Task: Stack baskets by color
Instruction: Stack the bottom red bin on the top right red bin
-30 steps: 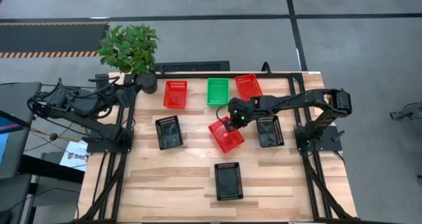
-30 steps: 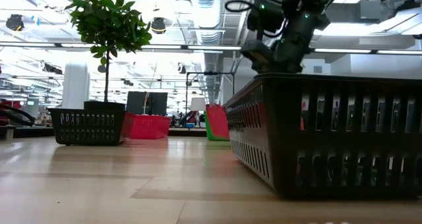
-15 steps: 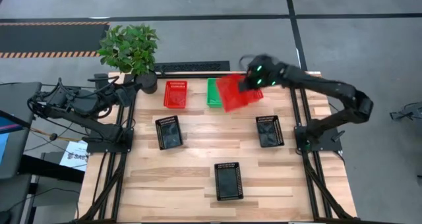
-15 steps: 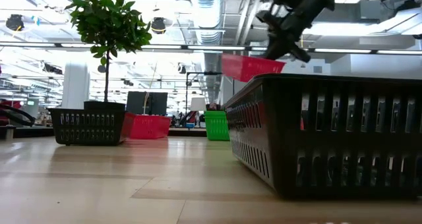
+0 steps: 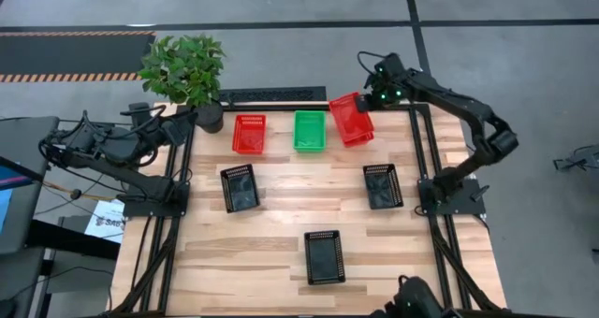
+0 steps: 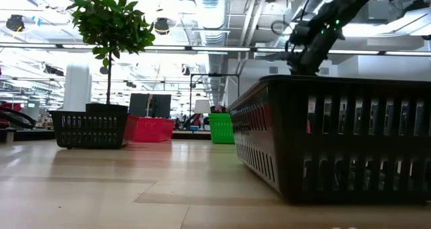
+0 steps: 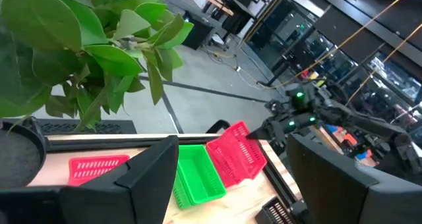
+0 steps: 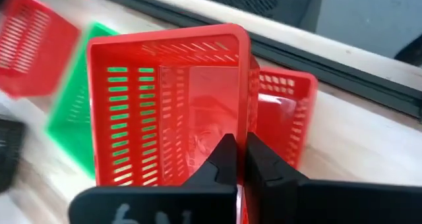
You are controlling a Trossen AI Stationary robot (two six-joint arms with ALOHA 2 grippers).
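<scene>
Red baskets: three — one alone at table's far edge (image 5: 249,134), one held tilted in air (image 5: 348,117), one lying beneath it (image 8: 285,112). Green baskets: one visible pile (image 5: 309,130); number stacked in it cannot be told. Black baskets: three, each apart — left (image 5: 240,187), right (image 5: 383,185), near edge (image 5: 324,256). Potted plant (image 5: 185,67): one. Robot arms: two.

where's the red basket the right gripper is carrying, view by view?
High view: held red basket at the table's far right, over another red basket, right of the green basket.
Low view: not visible; the near black basket blocks that spot.
Left wrist view: tilted red basket beside the green basket.
Right wrist view: fills the centre, pinched by the right gripper.
Shared landmark: the green basket.
</scene>
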